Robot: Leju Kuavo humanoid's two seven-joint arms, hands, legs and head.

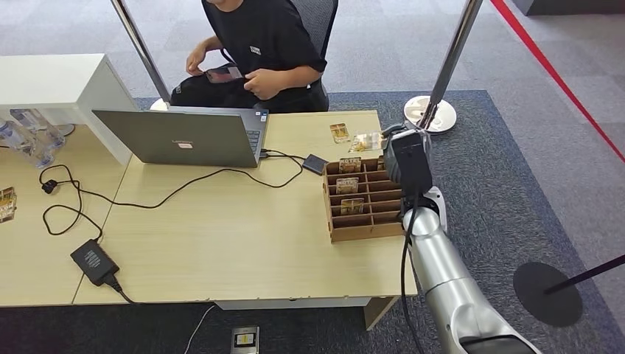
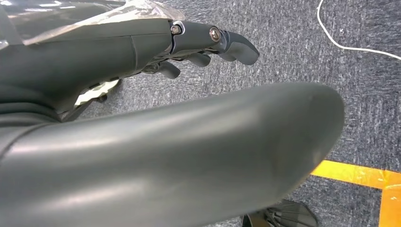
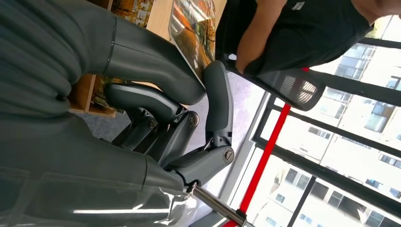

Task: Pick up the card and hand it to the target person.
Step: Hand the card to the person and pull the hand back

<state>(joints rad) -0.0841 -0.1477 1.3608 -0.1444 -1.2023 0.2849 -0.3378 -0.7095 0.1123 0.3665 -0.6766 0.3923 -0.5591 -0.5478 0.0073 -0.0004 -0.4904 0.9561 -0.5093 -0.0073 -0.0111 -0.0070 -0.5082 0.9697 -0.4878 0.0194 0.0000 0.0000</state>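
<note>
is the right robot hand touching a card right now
Touching. In the right wrist view the right robot hand pinches a card between its thumb and a finger, above the table. The head view hides this behind the wrist.

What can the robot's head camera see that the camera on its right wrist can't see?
Head view alone: the laptop, the black power brick with its cables, the wooden card box with cards standing in its slots, and the robot's silver right arm.

Right wrist view alone: the right hand up close, thumb and a finger pinching a card, and windows with buildings outside.

Both: the seated person in a black shirt, the tabletop, and the red line on the floor.
</note>
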